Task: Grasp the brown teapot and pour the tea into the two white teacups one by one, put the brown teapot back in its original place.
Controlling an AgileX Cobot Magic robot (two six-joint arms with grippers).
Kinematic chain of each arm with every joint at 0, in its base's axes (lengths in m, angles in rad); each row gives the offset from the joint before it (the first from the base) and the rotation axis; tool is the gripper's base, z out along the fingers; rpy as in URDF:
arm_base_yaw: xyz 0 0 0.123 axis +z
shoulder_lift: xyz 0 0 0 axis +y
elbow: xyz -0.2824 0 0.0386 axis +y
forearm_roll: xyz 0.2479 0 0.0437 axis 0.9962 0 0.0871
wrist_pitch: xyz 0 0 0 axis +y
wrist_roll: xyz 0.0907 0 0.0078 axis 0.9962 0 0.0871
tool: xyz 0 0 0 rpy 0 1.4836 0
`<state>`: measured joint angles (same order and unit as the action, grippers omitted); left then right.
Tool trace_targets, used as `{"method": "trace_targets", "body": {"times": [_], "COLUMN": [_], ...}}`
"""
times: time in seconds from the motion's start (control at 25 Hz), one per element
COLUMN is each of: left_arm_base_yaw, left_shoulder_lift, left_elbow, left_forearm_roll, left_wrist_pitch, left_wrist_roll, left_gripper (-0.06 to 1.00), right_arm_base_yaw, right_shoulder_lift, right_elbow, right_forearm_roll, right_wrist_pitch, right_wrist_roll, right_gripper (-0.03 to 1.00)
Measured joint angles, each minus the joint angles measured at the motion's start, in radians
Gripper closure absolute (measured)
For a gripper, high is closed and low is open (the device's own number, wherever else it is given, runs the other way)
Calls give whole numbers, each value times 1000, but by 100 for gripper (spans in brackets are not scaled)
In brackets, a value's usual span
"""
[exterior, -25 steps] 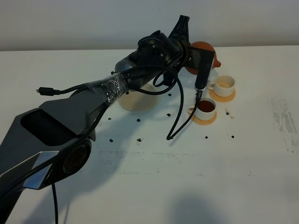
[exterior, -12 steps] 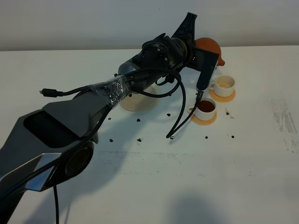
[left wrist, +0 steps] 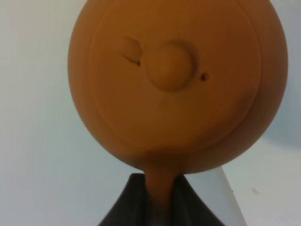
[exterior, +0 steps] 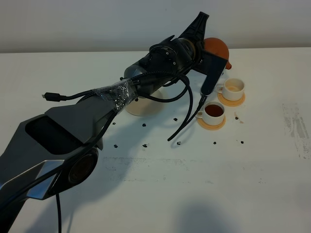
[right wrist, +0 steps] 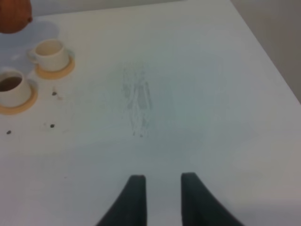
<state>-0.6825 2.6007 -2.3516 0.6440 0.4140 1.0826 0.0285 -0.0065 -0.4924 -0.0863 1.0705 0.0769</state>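
My left gripper [exterior: 203, 48] is shut on the handle of the brown teapot [exterior: 217, 50] and holds it in the air behind the two white teacups. In the left wrist view the teapot [left wrist: 176, 80] fills the frame, lid and knob facing the camera, with its handle between the fingers [left wrist: 124, 207]. The near teacup [exterior: 214, 111] holds dark tea on an orange coaster [exterior: 212, 125]. The far teacup [exterior: 233, 87] has a pale inside and stands on its own coaster. The cream saucer [exterior: 141, 108] lies partly hidden under the left arm. My right gripper [right wrist: 162, 197] is open and empty above bare table.
Small dark specks [exterior: 146, 144] are scattered on the white table around the saucer and cups. A loose black cable [exterior: 184, 121] hangs from the left arm beside the near cup. The right wrist view shows both cups [right wrist: 49, 54] and the teapot [right wrist: 13, 14] far off.
The left gripper has carried the teapot slightly up and to the right, behind the far cup. The hanging cable has swung a little. The cups have not moved.
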Motion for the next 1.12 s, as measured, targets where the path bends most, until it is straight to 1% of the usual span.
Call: {"method": "trace_targets", "body": {"times": [0.36,0.48,0.64,1.12], "left_arm_base_yaw": [-13,-13,-13,-16], "left_shoulder_lift": [0,0,0,10], "left_elbow": [0,0,0,-1], "left_forearm_roll": [2,5,36,86], "left_wrist_pitch": [-4,-4,-8,-43], "left_wrist_roll": [84,89,90,90], "left_gripper": [86,86,86,86], "right_arm_base_yaw": [0,0,0,0], "right_shoulder_lift": [0,0,0,0], "right_elbow": [0,0,0,0], "right_forearm_roll": [0,0,0,0], "right_wrist_pitch": [0,0,0,0], "right_wrist_roll": [0,0,0,0], "right_gripper": [75,75,75,75]}}
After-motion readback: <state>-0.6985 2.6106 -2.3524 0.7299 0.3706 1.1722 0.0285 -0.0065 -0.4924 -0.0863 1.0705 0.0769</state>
